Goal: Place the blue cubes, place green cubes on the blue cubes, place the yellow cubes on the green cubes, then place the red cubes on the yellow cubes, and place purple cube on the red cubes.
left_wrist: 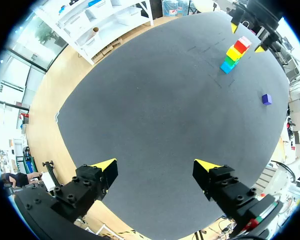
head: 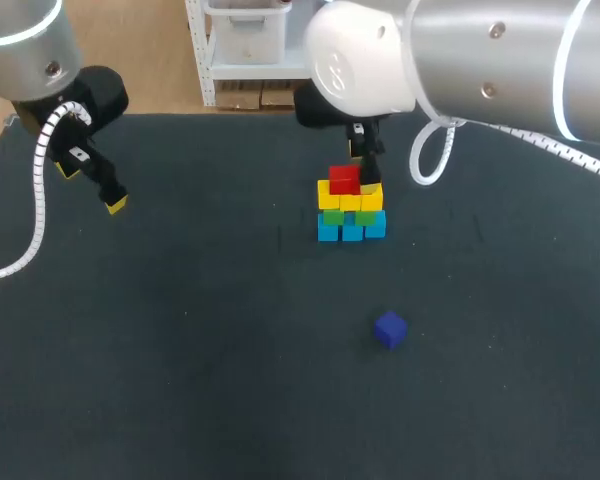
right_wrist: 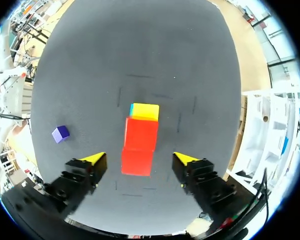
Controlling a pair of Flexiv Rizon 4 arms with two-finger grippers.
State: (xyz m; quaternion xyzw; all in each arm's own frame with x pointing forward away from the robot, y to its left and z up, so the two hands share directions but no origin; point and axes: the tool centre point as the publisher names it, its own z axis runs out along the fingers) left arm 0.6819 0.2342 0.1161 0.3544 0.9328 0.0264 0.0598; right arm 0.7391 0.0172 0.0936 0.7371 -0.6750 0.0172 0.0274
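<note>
Right gripper open, hovering over red cubes atop stack, gaps either side. Purple cube alone on table, near side of stack, well apart, slightly skewed to it. Closer to right arm. Left gripper open, empty, far off left. Open room all round purple cube; probably best to lift clear of stack first.

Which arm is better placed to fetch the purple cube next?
Likely the right arm. Its jaws hang open above the red cubes on the stack, and the purple cube lies near that stack; the left arm sits at the table's far left.
</note>
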